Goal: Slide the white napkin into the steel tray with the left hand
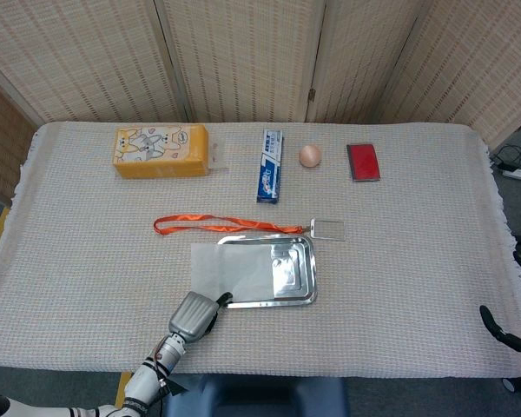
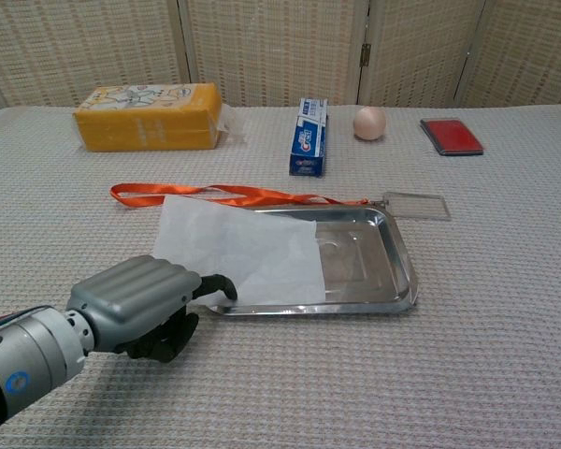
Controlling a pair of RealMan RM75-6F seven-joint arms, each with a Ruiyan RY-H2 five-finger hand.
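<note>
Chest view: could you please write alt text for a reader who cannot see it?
The left hand touches the near-left corner of a napkin lying partly in a steel tray. Behind lie an orange lanyard, yellow box, toothpaste and egg.

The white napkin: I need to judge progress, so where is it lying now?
In both views the white napkin lies partly over the left half of the steel tray, its left part on the tablecloth, just below the orange lanyard and beside the left hand.

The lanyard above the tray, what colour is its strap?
The lanyard strap is bright orange, with a clear badge holder at its right end. The chest view shows it best.
</note>
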